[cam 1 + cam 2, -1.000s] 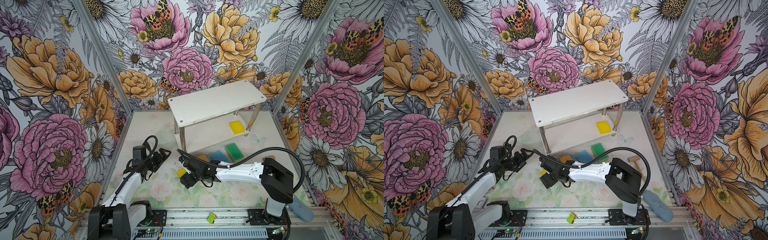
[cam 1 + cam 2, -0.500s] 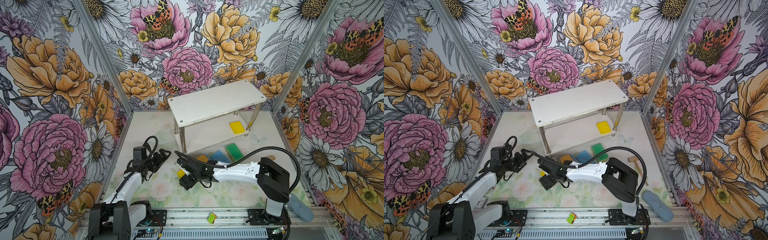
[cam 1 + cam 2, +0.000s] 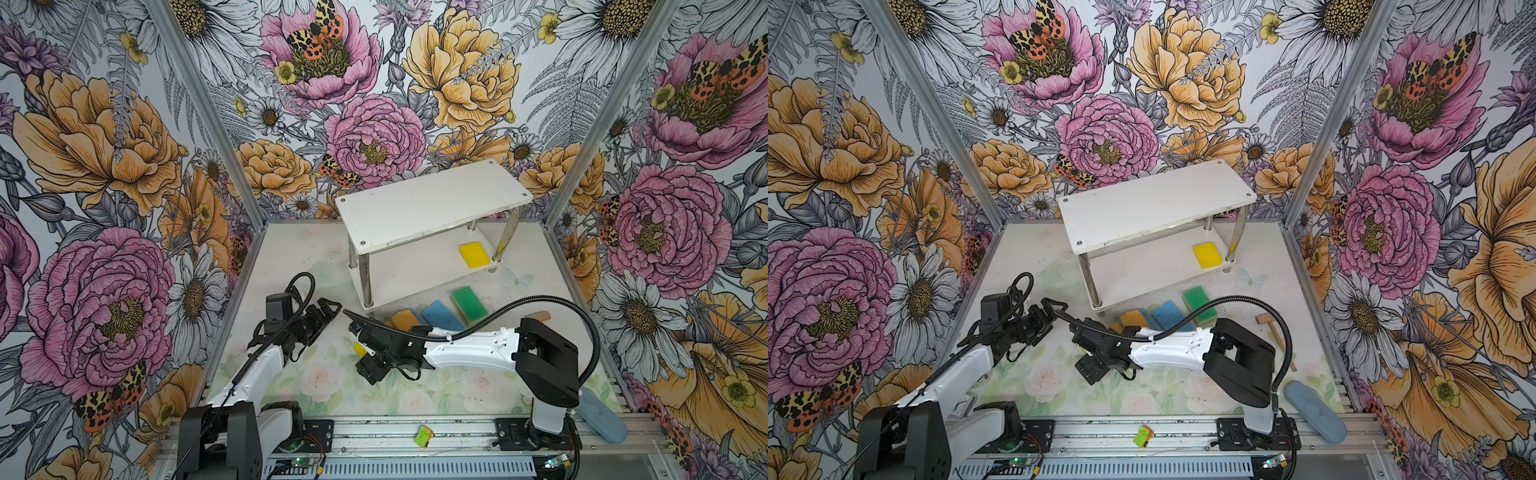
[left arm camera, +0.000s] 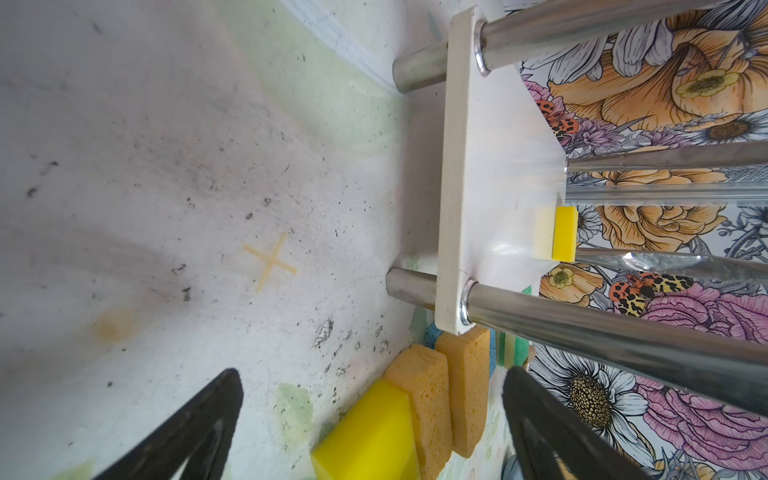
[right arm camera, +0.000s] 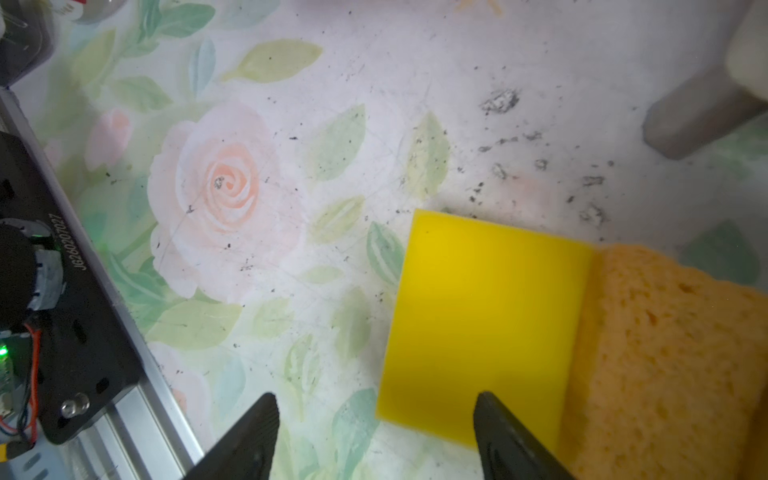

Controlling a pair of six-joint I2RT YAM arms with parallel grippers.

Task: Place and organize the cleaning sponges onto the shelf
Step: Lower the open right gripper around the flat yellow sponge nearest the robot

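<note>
The shelf (image 3: 432,203) (image 3: 1154,203) stands at the back with one bright yellow sponge (image 3: 474,254) (image 3: 1207,254) (image 4: 564,235) on its lower board. In front of it on the mat lie an orange sponge (image 3: 405,320), a blue one (image 3: 440,313) and a green-topped one (image 3: 469,301). My right gripper (image 3: 358,351) (image 5: 376,401) hangs open low over a second yellow sponge (image 5: 486,320), one finger above it, the other above bare mat. An orange sponge (image 5: 673,361) touches that yellow one. My left gripper (image 3: 328,309) (image 4: 374,376) is open and empty, facing the yellow sponge (image 4: 370,436) and two orange ones (image 4: 428,399).
A wooden mallet (image 3: 1271,324) lies right of the sponges. A blue oblong pad (image 3: 1314,411) rests at the front right corner. A small green and orange item (image 3: 1143,436) sits on the front rail. Floral walls close in three sides.
My right arm has slid a little to the left over the yellow sponge. The left arm has barely moved. No sponge has shifted.
</note>
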